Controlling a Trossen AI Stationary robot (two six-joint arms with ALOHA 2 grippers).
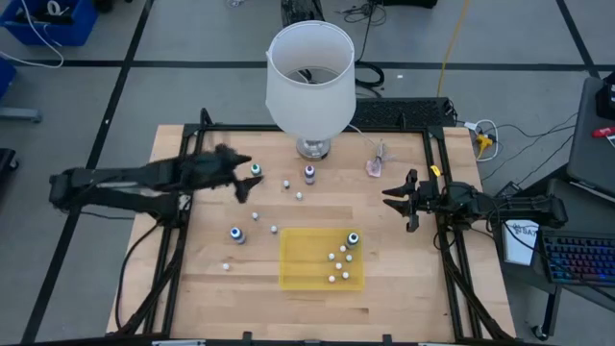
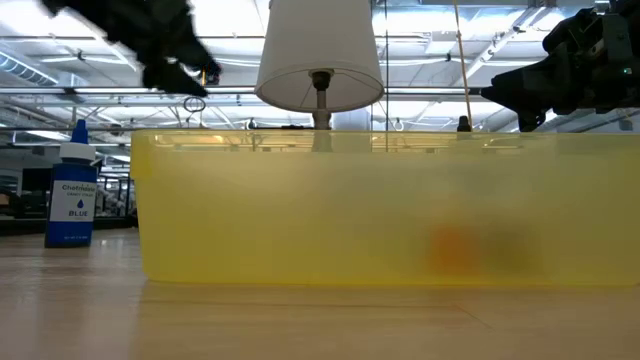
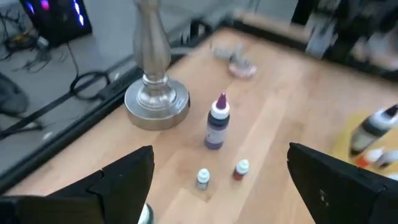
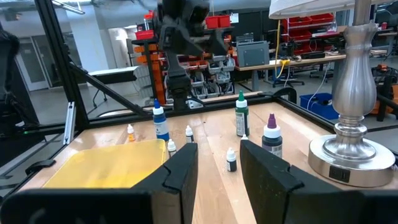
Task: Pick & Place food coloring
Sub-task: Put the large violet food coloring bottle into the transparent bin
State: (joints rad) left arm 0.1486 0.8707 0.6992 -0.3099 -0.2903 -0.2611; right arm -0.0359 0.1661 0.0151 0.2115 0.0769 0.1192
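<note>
The food coloring bottles stand scattered on the wooden table: a purple one (image 1: pixel 309 174) (image 3: pixel 216 121), a green-capped one (image 1: pixel 256 170), a blue one (image 1: pixel 236 234) (image 2: pixel 72 185), and a dark one (image 1: pixel 353 238) inside the yellow tray (image 1: pixel 298 274). Tiny pale-capped bottles (image 3: pixel 203 178) (image 3: pixel 241 168) stand between them. My left gripper (image 1: pixel 245 178) (image 3: pixel 221 155) hangs open above the table beside the green-capped bottle, facing the purple one. My right gripper (image 1: pixel 402 202) (image 4: pixel 217 152) waits open near the table's right edge.
A lamp with a white shade (image 1: pixel 309 77) stands on its metal base (image 3: pixel 157 102) at the far middle, close to the purple bottle. A small pink thing (image 1: pixel 375 165) lies far right. Several small pale items lie in the tray. Black frame rails (image 1: pixel 444 250) line both sides.
</note>
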